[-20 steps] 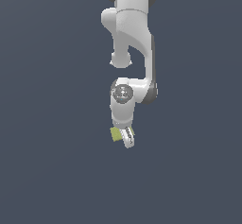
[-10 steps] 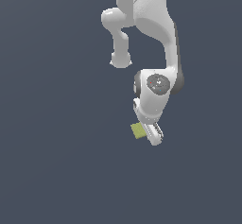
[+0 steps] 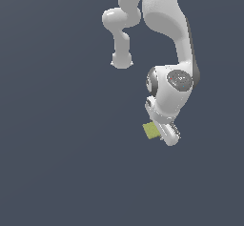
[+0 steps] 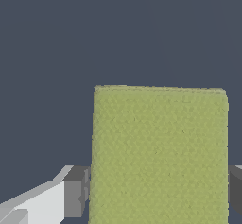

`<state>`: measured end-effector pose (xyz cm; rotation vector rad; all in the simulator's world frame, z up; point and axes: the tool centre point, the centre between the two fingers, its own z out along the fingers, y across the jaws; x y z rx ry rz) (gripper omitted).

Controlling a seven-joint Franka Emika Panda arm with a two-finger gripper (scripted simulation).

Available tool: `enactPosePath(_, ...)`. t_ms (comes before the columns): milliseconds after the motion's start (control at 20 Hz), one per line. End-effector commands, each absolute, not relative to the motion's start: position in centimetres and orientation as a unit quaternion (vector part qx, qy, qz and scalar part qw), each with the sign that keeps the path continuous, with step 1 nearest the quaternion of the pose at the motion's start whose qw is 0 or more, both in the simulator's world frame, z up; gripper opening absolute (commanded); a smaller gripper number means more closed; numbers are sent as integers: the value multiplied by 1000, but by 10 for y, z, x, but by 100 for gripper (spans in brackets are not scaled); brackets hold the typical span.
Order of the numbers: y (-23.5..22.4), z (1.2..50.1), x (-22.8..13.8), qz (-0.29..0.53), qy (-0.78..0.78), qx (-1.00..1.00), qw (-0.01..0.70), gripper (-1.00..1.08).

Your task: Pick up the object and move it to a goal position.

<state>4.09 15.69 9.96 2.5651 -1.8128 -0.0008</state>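
Arm: white, bent downward against a plain dark grey background.
Gripper (image 3: 161, 130): fingers (image 4: 75, 192) clamped on the block's two sides.
Block (image 4: 159, 154): yellow-green, held between the pads, sticking out toward the exterior view's left.

Arm bent downward, hand (image 3: 160, 130) clamped — fingers (image 4: 75, 192) closed

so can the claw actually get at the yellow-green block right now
Yes, it seems to have it already: the block sits between the claw's fingers, pads against both sides, with nothing else near it.
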Motion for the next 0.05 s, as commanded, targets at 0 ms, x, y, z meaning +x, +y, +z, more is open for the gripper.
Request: enactPosePath(0, 158, 101, 42, 0, -578, 816, 0, -100)
